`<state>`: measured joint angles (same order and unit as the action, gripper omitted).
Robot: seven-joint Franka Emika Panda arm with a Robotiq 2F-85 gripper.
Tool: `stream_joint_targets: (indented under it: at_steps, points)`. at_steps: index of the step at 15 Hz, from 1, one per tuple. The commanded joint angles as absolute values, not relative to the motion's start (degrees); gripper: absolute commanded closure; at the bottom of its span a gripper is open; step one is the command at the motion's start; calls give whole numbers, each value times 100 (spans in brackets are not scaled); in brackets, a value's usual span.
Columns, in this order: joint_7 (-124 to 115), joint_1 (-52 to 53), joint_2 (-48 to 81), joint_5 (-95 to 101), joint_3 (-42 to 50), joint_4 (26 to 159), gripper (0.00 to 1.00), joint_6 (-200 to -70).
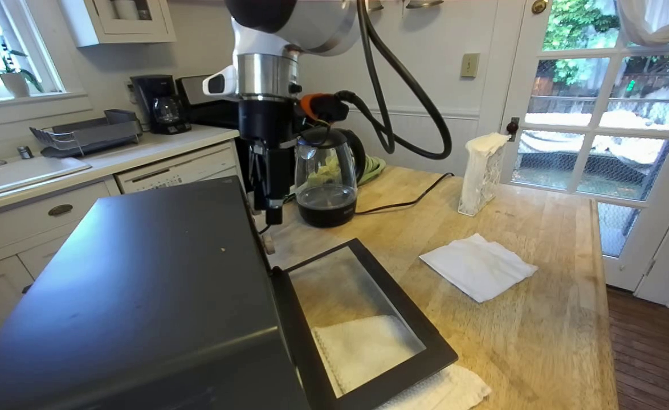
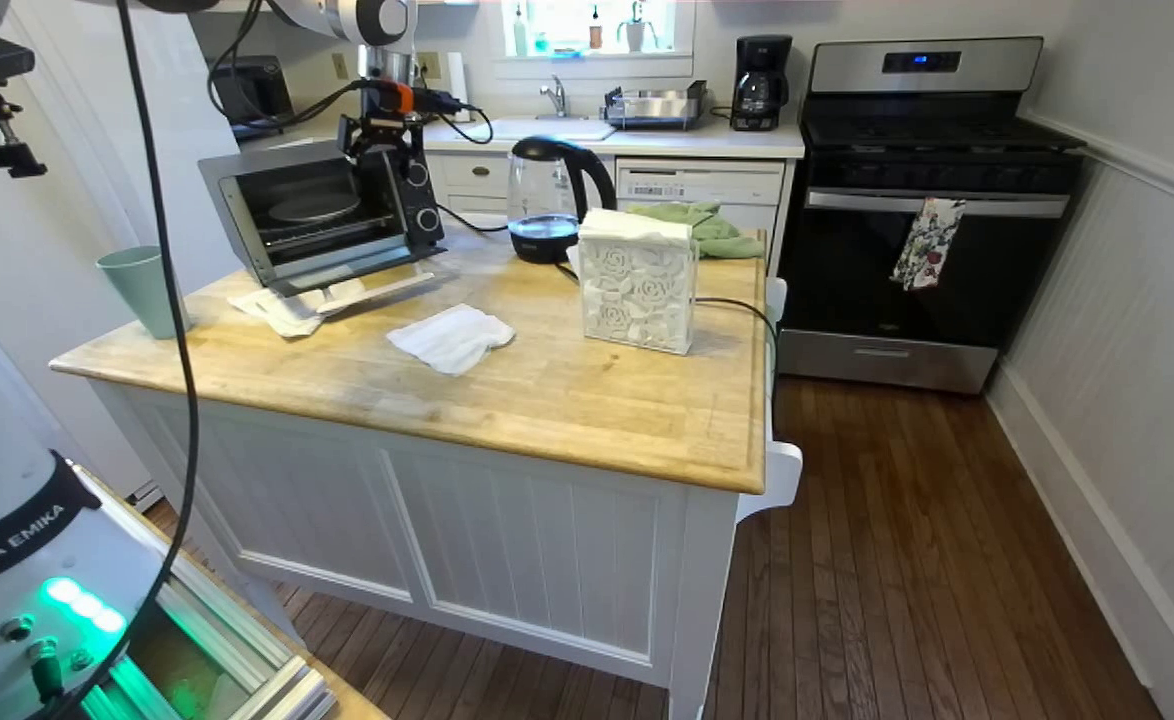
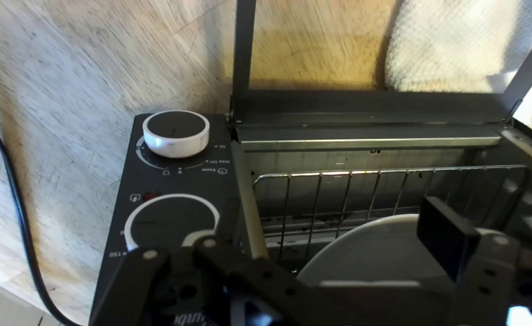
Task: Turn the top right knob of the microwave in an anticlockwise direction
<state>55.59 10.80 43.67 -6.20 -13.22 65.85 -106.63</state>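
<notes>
Here, toaster oven, knob panel beside the tool.

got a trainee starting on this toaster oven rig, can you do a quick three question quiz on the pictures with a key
1. True or false: the glass door of the toaster oven is lowered open.
2. Short answer: what round thing is inside the toaster oven?
3. Fill the gap: the jaws of the gripper are ____.

Key:
1. True
2. A plate
3. Open
</notes>
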Motion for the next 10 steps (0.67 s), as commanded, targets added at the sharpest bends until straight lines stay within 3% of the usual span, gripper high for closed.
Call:
stream_joint_targets:
  at_steps: [1, 10]
  points:
    - [5395, 1122, 4211, -624, -1314, 6690, 0, -10687]
    - [4931, 1232, 3904, -185, -1045, 6662, 0, -11014]
